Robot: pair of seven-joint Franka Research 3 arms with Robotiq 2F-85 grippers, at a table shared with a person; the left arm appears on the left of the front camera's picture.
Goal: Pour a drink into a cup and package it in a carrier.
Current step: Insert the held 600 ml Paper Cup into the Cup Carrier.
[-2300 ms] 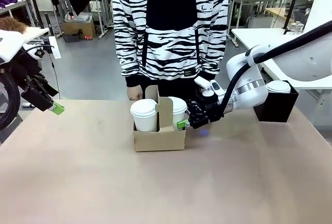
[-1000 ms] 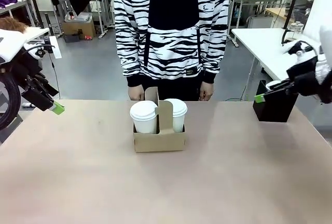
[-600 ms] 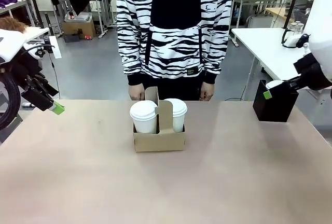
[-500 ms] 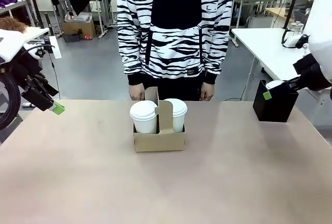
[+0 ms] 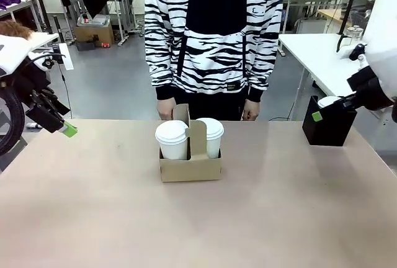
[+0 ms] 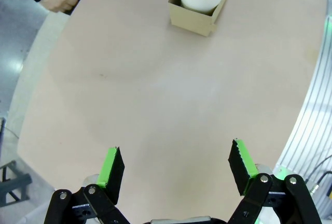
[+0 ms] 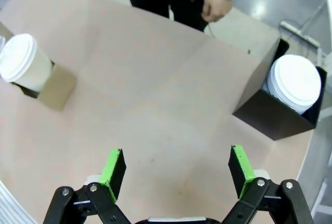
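The brown cardboard carrier stands mid-table in the front view with two white lidded cups in its pockets, one on the left and one on the right. Both cups are lidded, so the drink is hidden. My left gripper hangs open over the table's left edge. My right gripper hovers open at the right edge beside the black box. The left wrist view has its open gripper above bare table, with the carrier far off. The right wrist view has its open gripper holding nothing, with the carrier far left.
The black box holds a stack of white lids at the table's right corner. A person in a zebra-striped top stands at the far side, hands near the edge behind the carrier. Wide bare table lies in front of it.
My right arm has drawn back from the carrier to the right edge by the black box and now holds there. The person has shifted slightly. The left arm has not moved.
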